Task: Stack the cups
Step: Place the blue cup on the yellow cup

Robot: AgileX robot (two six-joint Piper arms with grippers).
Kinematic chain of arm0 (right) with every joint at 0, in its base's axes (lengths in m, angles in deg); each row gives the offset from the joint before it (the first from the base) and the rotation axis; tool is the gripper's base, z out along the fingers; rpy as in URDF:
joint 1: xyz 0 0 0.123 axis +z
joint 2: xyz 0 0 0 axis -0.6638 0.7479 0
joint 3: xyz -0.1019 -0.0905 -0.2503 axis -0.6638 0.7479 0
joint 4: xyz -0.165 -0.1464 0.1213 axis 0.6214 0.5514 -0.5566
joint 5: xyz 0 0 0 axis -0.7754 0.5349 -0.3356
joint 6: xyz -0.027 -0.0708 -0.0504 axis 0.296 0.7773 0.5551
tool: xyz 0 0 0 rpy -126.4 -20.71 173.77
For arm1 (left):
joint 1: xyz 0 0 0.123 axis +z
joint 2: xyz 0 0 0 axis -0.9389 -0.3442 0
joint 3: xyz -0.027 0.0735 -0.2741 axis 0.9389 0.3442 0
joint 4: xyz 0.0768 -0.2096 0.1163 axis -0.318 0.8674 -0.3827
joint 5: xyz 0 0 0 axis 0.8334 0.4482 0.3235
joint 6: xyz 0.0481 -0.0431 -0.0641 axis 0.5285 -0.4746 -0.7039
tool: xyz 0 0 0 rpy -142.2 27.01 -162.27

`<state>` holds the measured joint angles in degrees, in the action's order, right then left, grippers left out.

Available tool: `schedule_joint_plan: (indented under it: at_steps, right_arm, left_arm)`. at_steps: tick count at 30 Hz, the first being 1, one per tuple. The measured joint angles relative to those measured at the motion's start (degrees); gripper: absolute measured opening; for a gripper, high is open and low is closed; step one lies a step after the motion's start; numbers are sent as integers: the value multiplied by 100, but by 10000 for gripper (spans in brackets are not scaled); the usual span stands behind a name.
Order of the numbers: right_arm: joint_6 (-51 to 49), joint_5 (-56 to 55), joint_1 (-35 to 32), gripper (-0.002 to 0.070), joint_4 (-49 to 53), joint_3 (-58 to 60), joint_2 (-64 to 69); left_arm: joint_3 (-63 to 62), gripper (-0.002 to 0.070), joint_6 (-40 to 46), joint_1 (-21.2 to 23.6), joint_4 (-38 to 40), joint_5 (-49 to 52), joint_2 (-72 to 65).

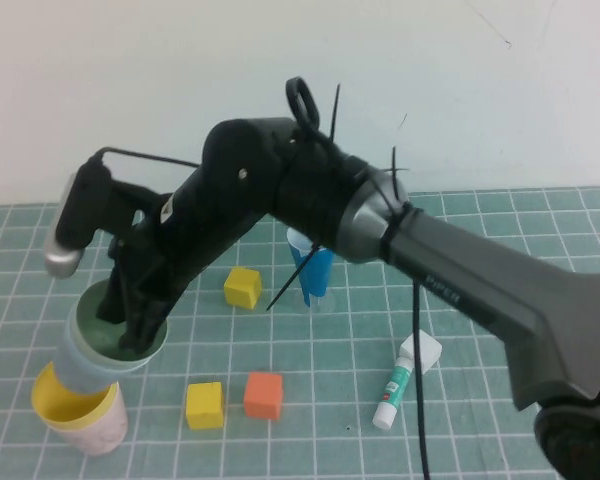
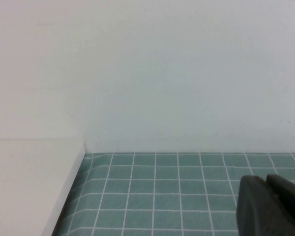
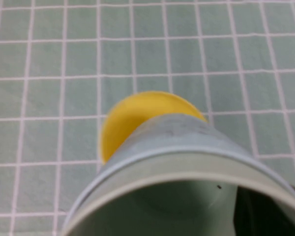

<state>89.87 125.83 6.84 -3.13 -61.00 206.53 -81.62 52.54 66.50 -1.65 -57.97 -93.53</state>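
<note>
The cups are in two pairs at the table's front left: pink cup [image 1: 102,432] at the bottom, yellow cup [image 1: 68,400] in it, and, held tilted above them, the light blue cup [image 1: 80,365], with the pale green cup [image 1: 90,322] nested on top. My right gripper [image 1: 132,335] reaches across from the right and is shut on the pale green cup's rim, one finger [image 3: 258,216] inside it. The right wrist view shows the green cup [image 3: 162,206], the blue cup [image 3: 179,132] and the yellow cup [image 3: 130,120]. My left gripper [image 2: 271,206] is shut, empty, high over bare table near the wall.
A blue cone [image 1: 315,270] stands mid-table behind the right arm. Two yellow cubes [image 1: 243,287] [image 1: 204,405] and an orange cube [image 1: 264,395] lie right of the stack. A white-and-green tube [image 1: 392,392] lies further right. A wall bounds the back.
</note>
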Motion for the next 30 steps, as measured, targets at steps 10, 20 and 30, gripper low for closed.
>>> schedule_joint_plan:
  at_steps: [10, 20, 30]
  right_arm:
    - [26, -115, 103, 48, -97, -100, 207]
    - [217, -307, 103, 48, -283, -122, 442]
    - [328, -429, 103, 77, -342, -125, 492]
  left_arm:
    - [0, -1, 0, 0, -2, -23, 0]
    - [22, -1, 0, 0, -12, -48, 0]
    - [45, -1, -4, 0, -98, -74, 0]
